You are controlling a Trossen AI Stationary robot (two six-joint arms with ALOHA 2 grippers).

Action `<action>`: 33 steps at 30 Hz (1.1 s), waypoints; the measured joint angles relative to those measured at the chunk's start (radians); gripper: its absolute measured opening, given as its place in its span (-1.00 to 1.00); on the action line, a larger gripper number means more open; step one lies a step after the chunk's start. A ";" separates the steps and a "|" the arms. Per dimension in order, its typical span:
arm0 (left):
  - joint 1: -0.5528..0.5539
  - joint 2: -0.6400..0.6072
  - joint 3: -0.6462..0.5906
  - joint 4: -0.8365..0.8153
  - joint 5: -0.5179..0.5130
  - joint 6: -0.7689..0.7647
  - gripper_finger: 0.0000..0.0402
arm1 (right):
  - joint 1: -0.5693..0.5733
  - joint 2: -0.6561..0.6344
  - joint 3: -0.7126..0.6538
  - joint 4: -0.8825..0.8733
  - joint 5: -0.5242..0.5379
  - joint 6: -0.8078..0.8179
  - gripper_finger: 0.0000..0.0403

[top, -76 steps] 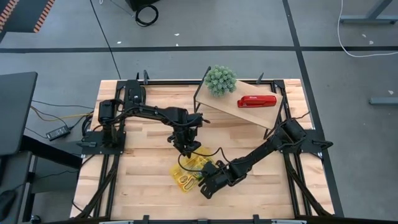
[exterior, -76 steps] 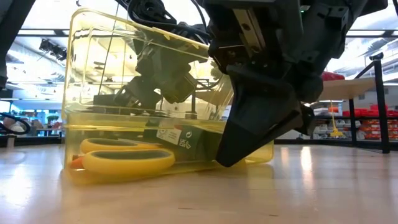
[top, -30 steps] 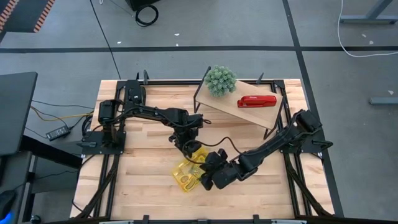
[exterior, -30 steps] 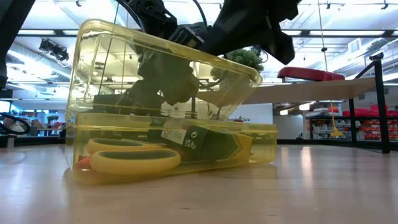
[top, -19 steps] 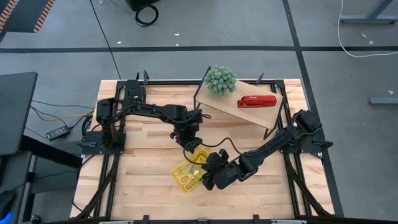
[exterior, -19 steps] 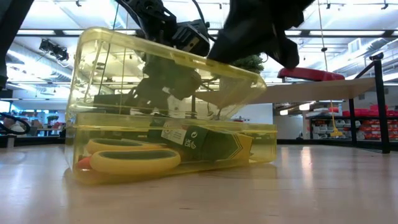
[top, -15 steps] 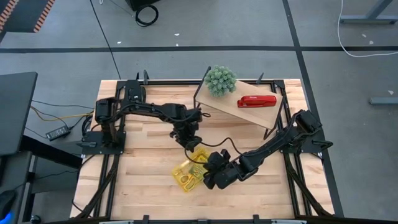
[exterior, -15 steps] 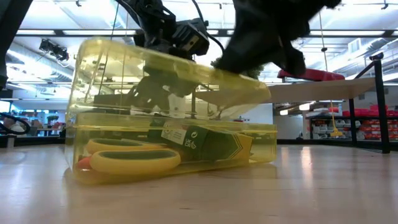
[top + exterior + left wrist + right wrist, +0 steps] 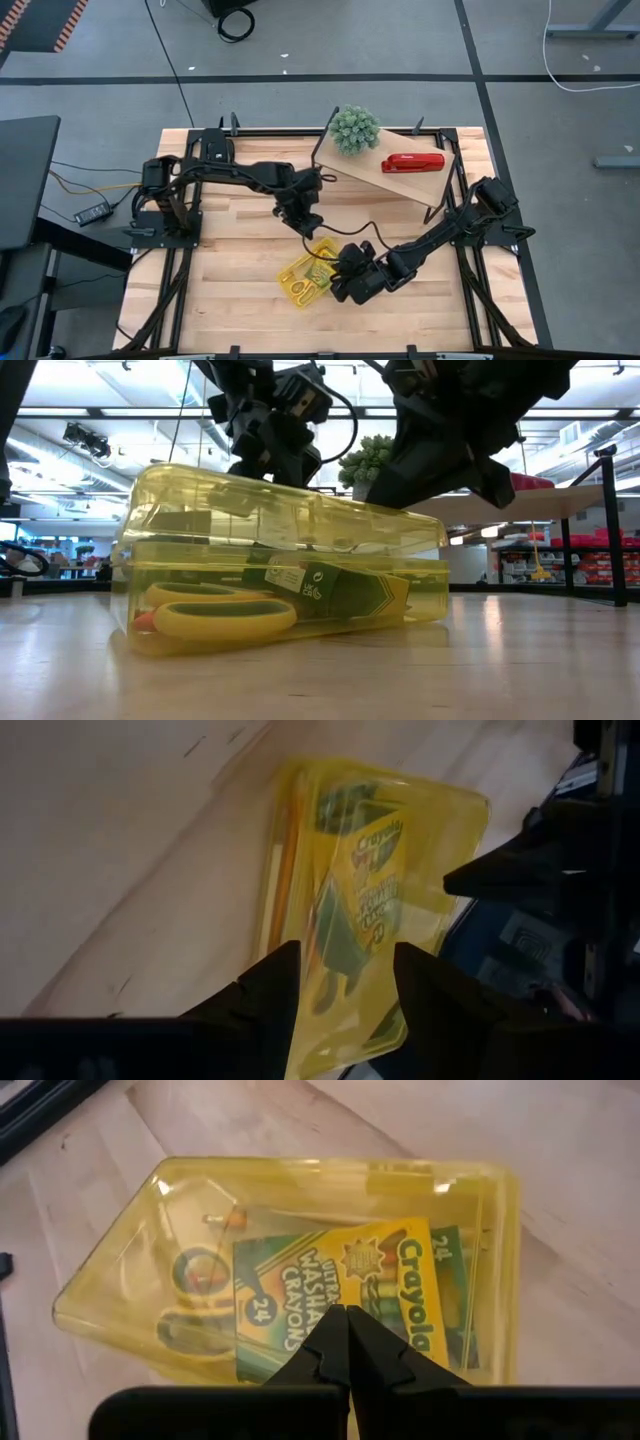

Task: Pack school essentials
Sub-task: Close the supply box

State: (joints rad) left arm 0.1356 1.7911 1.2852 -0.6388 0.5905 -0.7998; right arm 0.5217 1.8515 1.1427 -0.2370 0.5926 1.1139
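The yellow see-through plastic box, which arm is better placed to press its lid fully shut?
Right, probably. The right gripper, jaws shut, sits directly over the yellow see-through plastic box lid, above the green-and-yellow crayon box. The left gripper, jaws open, hangs above the box's far end.

Overhead, table-level and two close wrist views, all sharing the yellow case (image 9: 308, 274).

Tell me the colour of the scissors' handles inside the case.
Yellow; the scissors show best in the low view.

Two dark, jointed arms (image 9: 245, 178) with looping black cables and tapered black fingers (image 9: 345, 1342).
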 joint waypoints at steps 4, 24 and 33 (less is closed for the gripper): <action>-0.005 -0.006 0.000 -0.003 -0.004 0.000 -0.14 | -0.007 0.000 0.000 0.003 0.017 -0.011 -0.97; -0.063 -0.006 0.000 -0.011 -0.004 -0.030 -0.14 | -0.021 -0.009 -0.229 0.265 0.016 0.038 -0.97; -0.135 -0.020 0.002 0.159 0.001 -0.102 -0.14 | -0.043 0.000 -0.177 0.259 0.047 -0.023 -0.97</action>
State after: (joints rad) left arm 0.0006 1.7710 1.2870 -0.4794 0.5911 -0.9019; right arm 0.4788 1.8514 0.9658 0.0225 0.6395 1.0914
